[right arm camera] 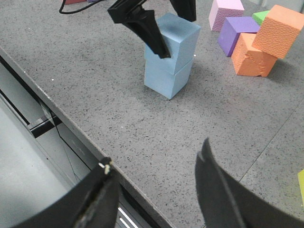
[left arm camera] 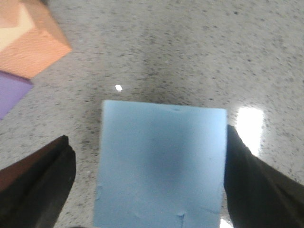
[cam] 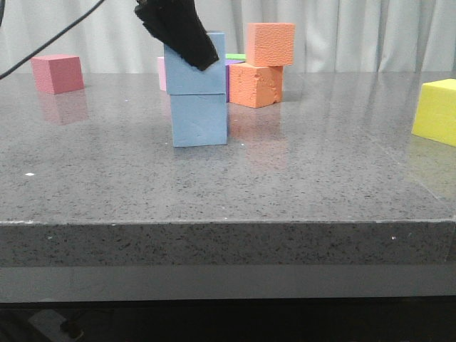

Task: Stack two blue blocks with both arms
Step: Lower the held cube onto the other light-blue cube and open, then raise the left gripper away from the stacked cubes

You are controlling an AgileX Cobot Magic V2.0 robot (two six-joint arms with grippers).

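Blue blocks stacked one on the other, left of centre in the front view: upper blue block (cam: pixel 194 71) resting on lower blue block (cam: pixel 199 120), upper one shifted slightly left so the edges do not line up; same stack upper centre in the right wrist view, upper block (right arm camera: pixel 176 35), lower block (right arm camera: pixel 167 78)

Left gripper (cam: pixel 178 28) black, coming down from the top edge of the front view over the upper block's top left corner; in the left wrist view, fingers (left arm camera: pixel 45 185) spread to either side of the upper block's top face (left arm camera: pixel 161 166), a strip of tabletop visible between one finger and the block, the other finger close against the opposite edge, contact not clear; jaws wide apart, nothing clamped

Right gripper (right arm camera: pixel 156 194) at the lower edge of the right wrist view, near the table's front edge, well apart from the stack; fingers parted and holding nothing

Grey speckled table (cam: pixel 299 178) carrying, behind the stack, an orange cube (cam: pixel 269 44) sitting on a second orange cube (cam: pixel 255 85); purple cube (right arm camera: pixel 238 34), pink cube (right arm camera: pixel 225 12) and green cube (right arm camera: pixel 261 16) upper right in the right wrist view; red cube (cam: pixel 57 73) upper left and yellow cube (cam: pixel 436 110) at the right edge in the front view
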